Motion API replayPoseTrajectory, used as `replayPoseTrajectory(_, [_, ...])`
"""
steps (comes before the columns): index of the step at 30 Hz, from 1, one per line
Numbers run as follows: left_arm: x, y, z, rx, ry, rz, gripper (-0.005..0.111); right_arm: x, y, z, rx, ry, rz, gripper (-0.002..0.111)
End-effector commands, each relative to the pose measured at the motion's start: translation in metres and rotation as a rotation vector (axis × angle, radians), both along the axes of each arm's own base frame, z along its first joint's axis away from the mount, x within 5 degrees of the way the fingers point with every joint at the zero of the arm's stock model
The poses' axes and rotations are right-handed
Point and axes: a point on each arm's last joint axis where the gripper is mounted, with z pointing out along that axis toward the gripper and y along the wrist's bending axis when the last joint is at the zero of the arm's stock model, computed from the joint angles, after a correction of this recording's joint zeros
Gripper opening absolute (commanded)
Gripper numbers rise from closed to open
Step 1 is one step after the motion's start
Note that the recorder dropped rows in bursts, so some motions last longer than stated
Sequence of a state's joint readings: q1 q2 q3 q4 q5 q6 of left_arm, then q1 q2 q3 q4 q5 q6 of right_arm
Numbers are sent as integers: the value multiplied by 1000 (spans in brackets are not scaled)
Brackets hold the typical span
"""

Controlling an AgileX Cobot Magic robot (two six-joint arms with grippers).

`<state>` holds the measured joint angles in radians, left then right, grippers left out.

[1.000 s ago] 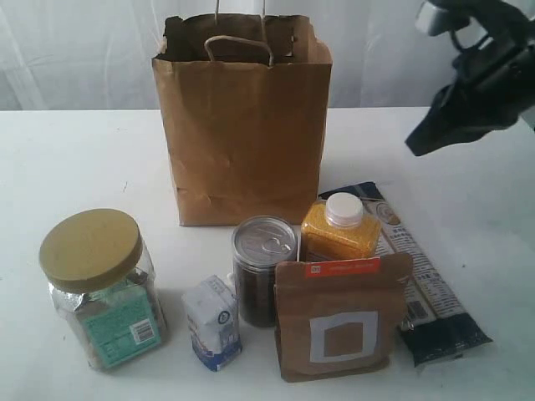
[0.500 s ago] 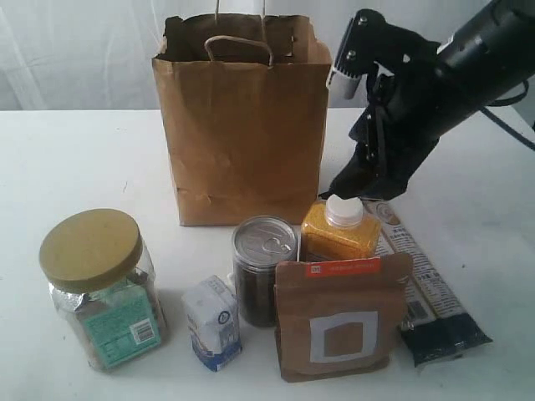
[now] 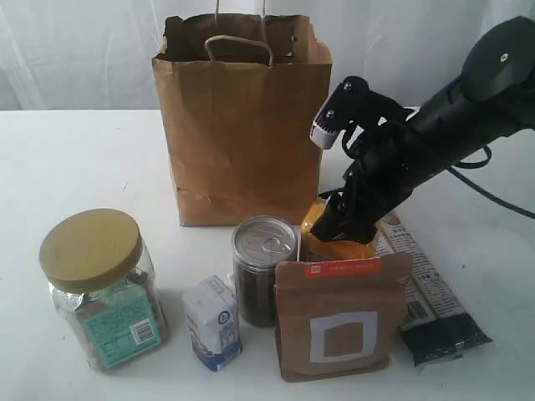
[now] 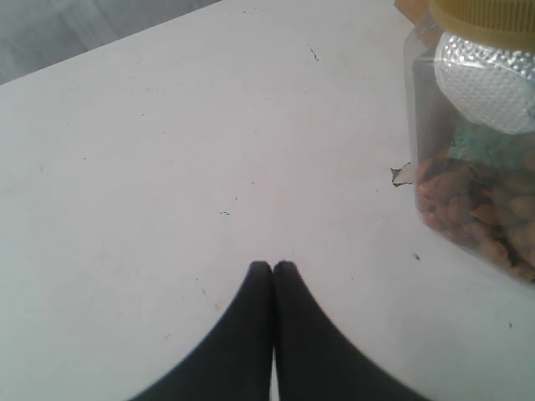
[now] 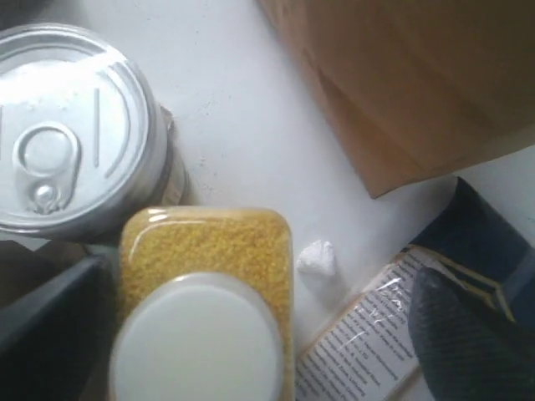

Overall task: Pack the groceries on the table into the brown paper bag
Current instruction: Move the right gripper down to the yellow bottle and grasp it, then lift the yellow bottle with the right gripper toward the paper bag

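The pouch (image 3: 334,322) is standing nearest on the table (image 3: 75,159), showing a white square on its front. On the left side of the exterior view, the carton (image 3: 213,324) is standing just beside the pouch. Further left, the jar (image 3: 100,292) is sitting with its tan lid on.

The left gripper (image 4: 273,267) is hanging over bare table near the jar. Its two black fingers are pressing tight together.

Just behind the carton and the pouch, the can (image 3: 265,271) is standing with its pull tab facing up. The bottle (image 5: 209,246) is standing right beside the can and just behind the pouch, with its white cap (image 5: 196,342) on top.

The right gripper (image 3: 341,220) is reaching down over the bottle with its fingers spread wide. One finger is sitting on each side of the bottle. It is not squeezing anything. One finger is close to the bottle and the other is hanging over the packet (image 3: 435,305).

The packet is lying flat on the right, running from beside the bottle to past the pouch. A small white scrap (image 5: 316,257) is lying on the table between the bottle and the packet.

Farthest back, the bag (image 3: 242,125) is standing up tall behind the can. Its top is gaping open and its handles are sticking up. All six groceries are sitting on the table, outside the bag.
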<state>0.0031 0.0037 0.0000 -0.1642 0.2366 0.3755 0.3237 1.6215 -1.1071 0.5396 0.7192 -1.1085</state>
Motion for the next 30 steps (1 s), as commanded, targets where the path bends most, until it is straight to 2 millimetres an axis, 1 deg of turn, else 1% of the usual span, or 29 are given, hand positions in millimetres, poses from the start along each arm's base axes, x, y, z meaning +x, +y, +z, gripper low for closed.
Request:
replayPoseTrajectory(1, [0, -1, 0, -9, -5, -5, 0, 5, 2, -12, -12, 14, 0, 88])
replayPoseTrajectory(4, [0, -1, 0, -9, -5, -5, 0, 7, 2, -19, -17, 38, -2, 88])
replayPoseTrajectory(8, [0, -1, 0, -9, -5, -5, 0, 7, 2, -19, -17, 40, -7, 88])
replayPoseTrajectory(10, [0, -1, 0, -9, -5, -5, 0, 7, 2, -19, -19, 39, -6, 85])
replayPoseTrajectory(11, [0, -1, 0, -9, -5, -5, 0, 7, 2, -19, -21, 39, -5, 78])
replayPoseTrajectory(12, [0, -1, 0, -9, -5, -5, 0, 7, 1, -20, -27, 37, -1, 74])
replayPoseTrajectory(16, [0, -1, 0, -9, -5, -5, 0, 6, -1, -21, -59, 39, -1, 53])
replayPoseTrajectory(17, [0, -1, 0, -9, -5, -5, 0, 5, -2, -22, -76, 52, 4, 42])
replayPoseTrajectory(18, [0, -1, 0, -9, -5, -5, 0, 5, -3, -22, -83, 56, 10, 38])
replayPoseTrajectory(19, [0, -1, 0, -9, -5, -5, 0, 3, -3, -23, -84, 68, 15, 30])
replayPoseTrajectory(21, [0, -1, 0, -9, -5, -5, 0, 1, -3, -21, -84, 76, 20, 23])
replayPoseTrajectory(22, [0, -1, 0, -9, -5, -5, 0, 1, -3, -19, -82, 73, 21, 22])
replayPoseTrajectory(24, [0, -1, 0, -9, -5, -5, 0, -3, -4, -5, -68, 30, 20, 19])
replayPoseTrajectory(25, [0, -1, 0, -9, -5, -5, 0, -4, -5, 1, -66, 11, 19, 19])
replayPoseTrajectory(26, [0, -1, 0, -9, -5, -5, 0, -8, -7, 10, -65, -20, 21, 19])
replayPoseTrajectory(28, [0, -1, 0, -9, -5, -5, 0, -10, -8, 16, -60, -45, 19, 19])
replayPoseTrajectory(30, [0, -1, 0, -9, -5, -5, 0, -8, -8, 17, -57, -66, 9, 19])
